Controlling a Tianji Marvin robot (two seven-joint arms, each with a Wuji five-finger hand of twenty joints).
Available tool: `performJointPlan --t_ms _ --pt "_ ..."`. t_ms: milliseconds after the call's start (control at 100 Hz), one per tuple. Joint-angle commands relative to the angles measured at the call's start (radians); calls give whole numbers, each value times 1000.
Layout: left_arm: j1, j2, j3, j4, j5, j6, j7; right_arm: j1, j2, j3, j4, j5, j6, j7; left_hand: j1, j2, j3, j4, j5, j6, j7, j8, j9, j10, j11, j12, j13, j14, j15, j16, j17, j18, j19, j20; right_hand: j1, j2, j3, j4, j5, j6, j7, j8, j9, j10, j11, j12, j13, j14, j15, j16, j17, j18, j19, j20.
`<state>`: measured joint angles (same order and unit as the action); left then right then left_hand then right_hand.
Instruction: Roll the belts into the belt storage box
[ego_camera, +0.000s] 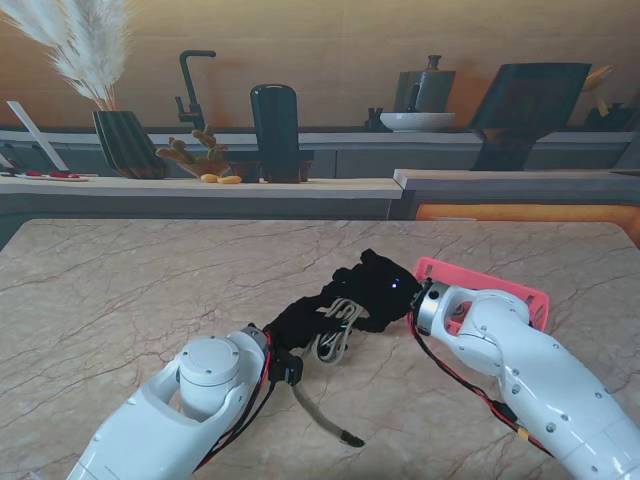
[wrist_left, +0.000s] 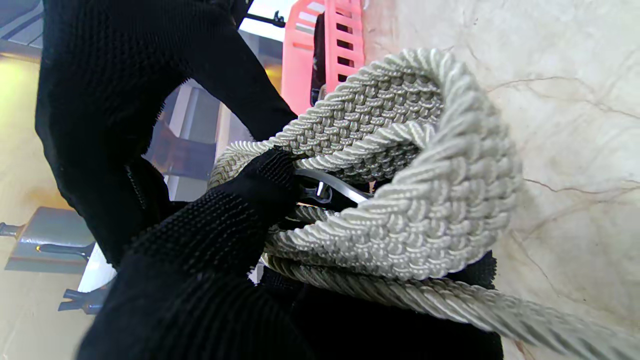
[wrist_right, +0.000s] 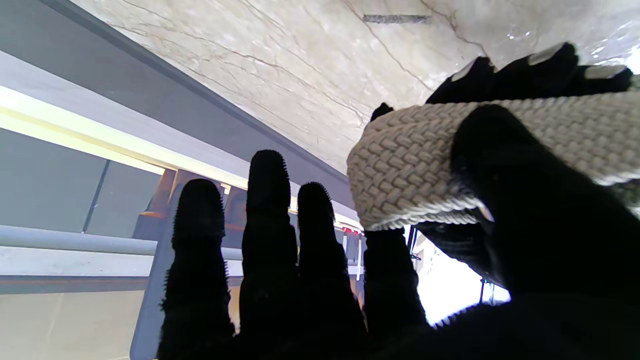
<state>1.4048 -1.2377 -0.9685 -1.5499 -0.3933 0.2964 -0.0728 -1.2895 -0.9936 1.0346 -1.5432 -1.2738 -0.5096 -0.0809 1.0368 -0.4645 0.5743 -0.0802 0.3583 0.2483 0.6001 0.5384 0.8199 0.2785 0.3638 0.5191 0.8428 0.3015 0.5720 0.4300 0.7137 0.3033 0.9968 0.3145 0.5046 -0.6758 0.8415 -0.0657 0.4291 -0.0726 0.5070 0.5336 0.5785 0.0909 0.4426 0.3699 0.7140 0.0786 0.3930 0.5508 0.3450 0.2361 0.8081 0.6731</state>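
Observation:
A beige woven belt is partly rolled into a loose coil at the middle of the table, and its free tail trails toward me. My left hand, in a black glove, is shut on the coil; in the left wrist view its fingertips pinch the belt by a metal buckle part. My right hand lies over the coil's far side. In the right wrist view its thumb rests on the belt while four fingers stick out straight and apart. The pink slatted storage box stands behind my right wrist.
The marble table ends at a far edge, with a counter beyond holding a vase, a dark canister and a bowl. My right forearm crosses in front of the pink box.

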Motion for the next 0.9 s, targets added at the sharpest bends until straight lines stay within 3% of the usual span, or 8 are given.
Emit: performJointPlan --t_ms 0,160,260,310,470,710,810,890 --pt "7 -7 -1 -16 -7 0 6 10 -6 -3 14 -5 -14 -1 109 27 86 25 57 -75 111 25 57 -40 19 22 54 -38 67 8 55 -93 103 -9 -14 12 -6 17 67 -53 40 20 48 -17 -3 -4 11 4 16 11 -4 18 -19 15" --pt "15 -15 -3 -24 -20 3 39 30 -8 -31 30 14 -27 8 109 19 85 24 26 -60 96 10 77 -56 19 24 67 -43 72 4 74 -95 109 -21 -2 20 -13 14 181 -128 134 85 191 -51 23 20 56 -11 50 38 5 23 -16 22" --pt "19 -19 -2 -25 -17 -1 58 35 -8 -40 35 24 -27 15 110 14 84 22 0 -61 42 -46 92 -68 11 29 73 -44 79 -1 80 -93 119 -41 7 22 -26 -2 217 -149 167 95 239 -48 39 33 70 -18 70 54 3 27 -17 23" --pt "21 -22 -3 -26 -18 -3 67 36 -9 -43 39 26 -25 10 111 14 81 22 -18 -64 10 -77 94 -70 9 31 74 -43 83 -2 82 -94 124 -48 24 9 -40 -35 229 -175 230 53 266 -48 53 49 76 -22 83 68 2 31 -18 25" --pt "26 -30 -3 -29 -23 -9 99 33 -11 -47 56 28 -16 -28 113 10 78 22 -116 -74 -90 -163 97 -72 7 33 76 -42 86 -4 85 -91 132 -60 46 -9 -60 -57 249 -252 328 1 297 -40 87 63 84 -30 116 86 0 35 -16 27" --pt "27 -31 3 -32 -18 -37 111 52 -18 -73 88 68 -31 -40 118 2 79 20 -122 -86 -96 -185 110 -76 7 32 85 -42 90 -3 94 -92 141 -63 52 0 -65 -66 253 -272 365 -92 371 -70 108 57 94 -49 154 102 -2 36 -15 27" --pt "27 -28 3 -33 -11 -46 104 71 -24 -92 107 98 -32 -41 113 2 77 19 -121 -89 -93 -188 106 -74 3 31 83 -43 88 -4 92 -91 139 -66 139 5 -44 -81 387 -329 483 -143 547 -109 190 78 165 -75 217 129 19 35 -2 25" --pt "29 -24 1 -33 0 -60 100 77 -28 -98 115 113 -25 -45 44 -2 66 26 -130 -97 -111 -220 18 -57 39 23 22 -17 76 5 17 -58 109 -57 148 -18 16 -119 451 -292 537 -204 616 -80 263 73 193 -85 271 151 25 35 15 17"
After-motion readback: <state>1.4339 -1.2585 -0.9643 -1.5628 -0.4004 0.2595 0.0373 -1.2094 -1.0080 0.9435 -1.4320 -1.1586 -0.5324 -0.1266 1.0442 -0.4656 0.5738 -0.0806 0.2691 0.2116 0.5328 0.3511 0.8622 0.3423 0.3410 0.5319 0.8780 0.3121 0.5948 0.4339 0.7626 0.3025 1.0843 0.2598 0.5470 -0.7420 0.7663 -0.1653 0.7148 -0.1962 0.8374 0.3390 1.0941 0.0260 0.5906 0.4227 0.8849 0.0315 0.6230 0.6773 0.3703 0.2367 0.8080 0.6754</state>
